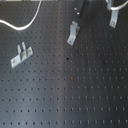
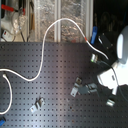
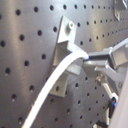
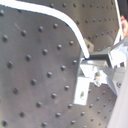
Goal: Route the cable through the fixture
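First exterior view: the fixture [image 1: 114, 17] stands upright at the first exterior view's top right, with a loop of the cable [image 1: 119, 7] just above it. The dark shape at the top edge is probably the gripper [image 1: 80, 6], which puts the fixture toward the first exterior view's right of it. You can't read the jaws here. Second exterior view: the cable [image 2: 50, 30] arcs across the perforated board [image 2: 50, 90] and runs to the gripper [image 2: 95, 57]. The arm reaches in from the second exterior view's right with its wrist low over the board. I can't tell which of the small silvery pieces is the fixture. First wrist view: the gripper [image 3: 88, 59] is pinched closed on the cable [image 3: 55, 80], which lies across a silvery bracket [image 3: 66, 35]. I can't confirm that this bracket is the fixture. Second wrist view: same pinch, gripper [image 4: 86, 58] holding the cable [image 4: 55, 12] partway along. The slim fixture [image 4: 82, 91] sits just beside the fingertips, its long axis running away from them. That small offset is what your next move turns on.
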Robot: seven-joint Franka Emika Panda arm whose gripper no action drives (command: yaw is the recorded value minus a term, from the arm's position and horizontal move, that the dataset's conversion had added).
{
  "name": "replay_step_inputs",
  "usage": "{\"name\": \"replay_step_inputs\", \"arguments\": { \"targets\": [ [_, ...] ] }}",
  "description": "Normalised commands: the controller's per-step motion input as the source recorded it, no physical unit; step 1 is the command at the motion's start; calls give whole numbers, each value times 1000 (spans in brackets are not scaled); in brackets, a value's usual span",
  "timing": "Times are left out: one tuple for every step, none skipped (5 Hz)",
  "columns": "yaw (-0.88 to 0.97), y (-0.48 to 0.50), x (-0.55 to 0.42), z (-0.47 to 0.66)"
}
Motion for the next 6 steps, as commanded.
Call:
{"name": "replay_step_inputs", "arguments": {
  "targets": [
    [457, -52, -277, 160],
    [334, -121, 4, 1],
    [383, -214, 33, 1],
    [374, -274, 30, 0],
    [320, -214, -43, -5],
    [480, -21, -165, 1]
  ]
}}
